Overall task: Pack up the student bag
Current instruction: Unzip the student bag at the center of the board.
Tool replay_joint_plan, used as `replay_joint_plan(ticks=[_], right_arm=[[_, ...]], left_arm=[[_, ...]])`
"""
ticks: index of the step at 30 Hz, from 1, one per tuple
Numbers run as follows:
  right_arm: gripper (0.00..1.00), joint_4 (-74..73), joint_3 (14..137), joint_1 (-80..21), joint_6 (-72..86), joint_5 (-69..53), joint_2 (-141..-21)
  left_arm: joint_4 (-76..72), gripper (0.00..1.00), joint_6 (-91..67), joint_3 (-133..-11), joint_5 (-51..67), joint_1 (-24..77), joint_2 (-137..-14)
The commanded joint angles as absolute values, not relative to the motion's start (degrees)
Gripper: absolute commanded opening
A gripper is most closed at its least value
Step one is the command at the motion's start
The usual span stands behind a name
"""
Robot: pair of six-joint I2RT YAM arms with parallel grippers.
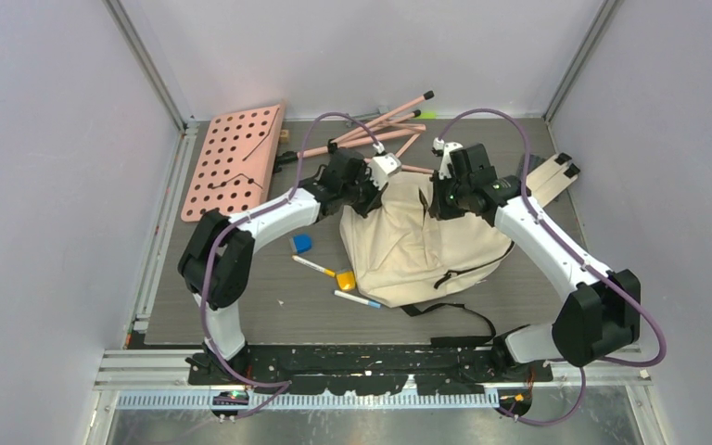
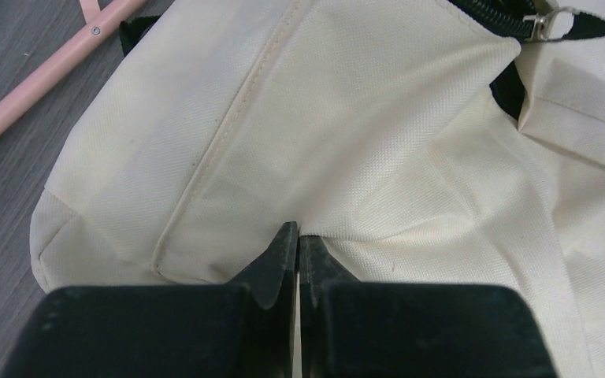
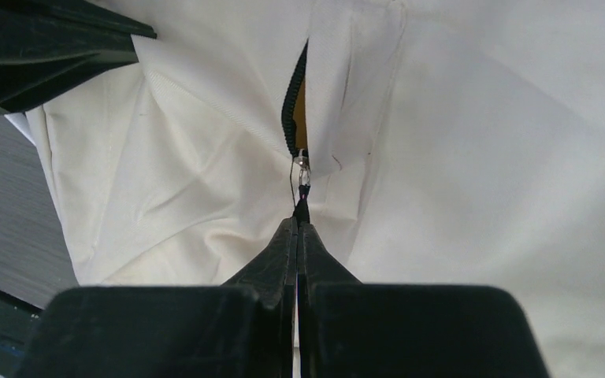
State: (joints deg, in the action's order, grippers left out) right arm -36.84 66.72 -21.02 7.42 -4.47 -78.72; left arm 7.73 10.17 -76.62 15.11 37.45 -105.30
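Pink pegboard lies flat at the far left of the bench. Blue cube, white pen, yellow block and blue-tipped pen sit loose just left of the student bag. Bag is slumped mid-bench between both arms. Left pincer is fully closed, pinching cream cloth at the bag's upper left. Zip is partly open. Right pincer is fully closed on the zip pull.
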Motion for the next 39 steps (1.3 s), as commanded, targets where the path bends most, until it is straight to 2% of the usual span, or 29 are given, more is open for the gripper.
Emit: replay_joint_plan(ticks=[1,2,4,6,8,13,19,27,39], right_arm=[[0.01,-42.48,65.99,-22.84,7.42,-10.62,-79.66],[0.01,-42.41,66.22,-23.57,7.36,-10.57,-80.04],[0.01,-41.58,66.19,-24.15,7.72,-9.99,-81.0],[0.01,-39.71,65.44,-24.24,8.99,-9.02,-81.1],[0.01,-37.15,64.17,-24.26,10.56,-8.06,-80.49],[0.01,-32.79,62.2,-24.28,13.86,-7.63,-79.19],[0.01,-30.08,59.47,-24.26,14.33,-5.42,-76.88],[0.01,-28.13,57.55,-24.26,14.74,-4.14,-75.36],[0.01,-25.95,56.08,-24.25,13.79,-4.3,-76.06]], left_arm=[[7.08,0.0,7.45,-81.77,12.37,34.33,-105.01],[7.79,0.05,6.86,-82.82,14.22,34.23,-105.46],[8.57,0.26,5.0,-84.67,17.84,34.07,-106.34],[7.97,0.38,1.0,-86.24,19.73,34.1,-106.48],[6.46,0.44,-5.81,-87.54,20.62,34.1,-106.21],[1.87,0.51,-26.88,-90.71,20.02,34.05,-107.52],[5.67,0.53,-43.7,-98.71,23.68,34.81,-113.57],[13.94,0.53,-50.59,-103.13,26.14,37.36,-118.5],[21.25,0.66,-53.73,-106.12,25.31,41.13,-121.56]])
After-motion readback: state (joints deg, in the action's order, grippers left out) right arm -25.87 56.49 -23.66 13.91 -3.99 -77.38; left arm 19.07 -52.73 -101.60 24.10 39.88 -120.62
